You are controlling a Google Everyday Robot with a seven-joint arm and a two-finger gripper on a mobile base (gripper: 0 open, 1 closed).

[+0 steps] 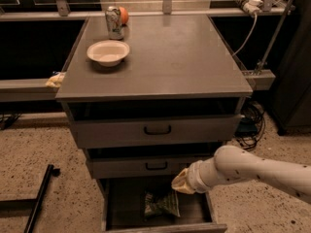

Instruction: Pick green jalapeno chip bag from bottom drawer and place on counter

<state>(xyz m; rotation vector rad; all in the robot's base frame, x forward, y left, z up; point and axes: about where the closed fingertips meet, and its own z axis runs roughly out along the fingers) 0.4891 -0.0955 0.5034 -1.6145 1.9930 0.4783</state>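
The green jalapeno chip bag (161,205) lies crinkled on the dark floor of the open bottom drawer (121,203). My gripper (181,182) is at the end of the white arm that reaches in from the right. It hangs over the drawer's opening, just above and to the right of the bag, in front of the middle drawer's face. It holds nothing that I can see. The counter (175,57) is the flat grey top of the cabinet.
A white bowl (108,52), a can (114,22) and an orange ball (124,15) stand at the counter's back left. A yellowish packet (55,80) lies on the left ledge. Two shallower drawers (155,129) sit above. Cables (250,120) hang at right; a black bar (39,198) lies on the floor at left.
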